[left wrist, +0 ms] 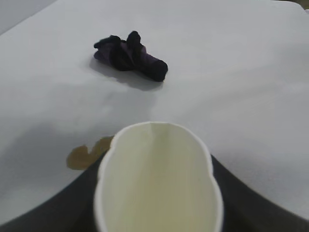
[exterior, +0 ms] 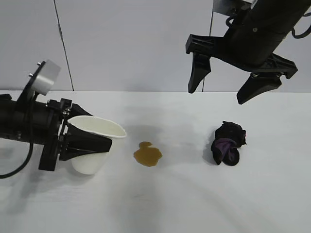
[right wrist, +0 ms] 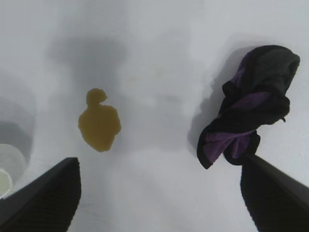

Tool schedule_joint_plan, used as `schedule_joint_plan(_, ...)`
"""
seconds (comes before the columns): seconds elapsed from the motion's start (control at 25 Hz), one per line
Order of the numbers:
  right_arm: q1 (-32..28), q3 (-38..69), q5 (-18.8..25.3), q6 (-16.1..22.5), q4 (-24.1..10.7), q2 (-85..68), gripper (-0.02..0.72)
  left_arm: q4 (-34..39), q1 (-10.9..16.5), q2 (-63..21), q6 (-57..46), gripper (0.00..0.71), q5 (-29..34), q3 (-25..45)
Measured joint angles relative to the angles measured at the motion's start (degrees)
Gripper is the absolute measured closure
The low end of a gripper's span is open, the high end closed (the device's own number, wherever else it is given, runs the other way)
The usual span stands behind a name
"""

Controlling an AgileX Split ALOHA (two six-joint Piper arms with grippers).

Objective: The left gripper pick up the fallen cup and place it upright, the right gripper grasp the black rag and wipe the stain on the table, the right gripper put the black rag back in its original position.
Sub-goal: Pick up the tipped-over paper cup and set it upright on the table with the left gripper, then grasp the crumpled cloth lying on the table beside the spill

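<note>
Exterior view: the left gripper [exterior: 90, 138] is clamped on the cup [exterior: 95, 145], its fingers pressing the paper sides so the mouth is squeezed oval (plain in the left wrist view), the cup tilted with its rim facing away from the arm and toward the stain [exterior: 147, 154]. That puddle lies on the table [exterior: 194, 194] just past the cup's rim. The right gripper [exterior: 228, 90] hangs above the table with fingers spread wide and holding nothing; the black rag [exterior: 228, 143] sits below it, untouched.
</note>
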Motion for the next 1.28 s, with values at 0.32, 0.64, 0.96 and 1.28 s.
schedule_joint_plan(0.32,0.0,0.0,-1.1,0.0,0.0,0.0,0.081,-0.1,0.0,0.0,0.0,0.18,-0.1,0.0)
schedule_joint_plan(0.64,0.0,0.0,-1.1,0.0,0.0,0.0,0.081,-0.2,0.0,-0.4,-3.8,0.022,-0.1,0.0)
schedule_joint_plan(0.96,0.0,0.0,-1.1,0.0,-0.2,0.0,0.081,1.7,0.0,-13.3,-37.8,0.017,-4.9,0.0)
schedule_joint_plan(1.28,0.0,0.0,-1.3,0.0,-0.2,0.0,0.081,29.6,0.0,-24.9,-88.8,0.017,-12.0,-10.6)
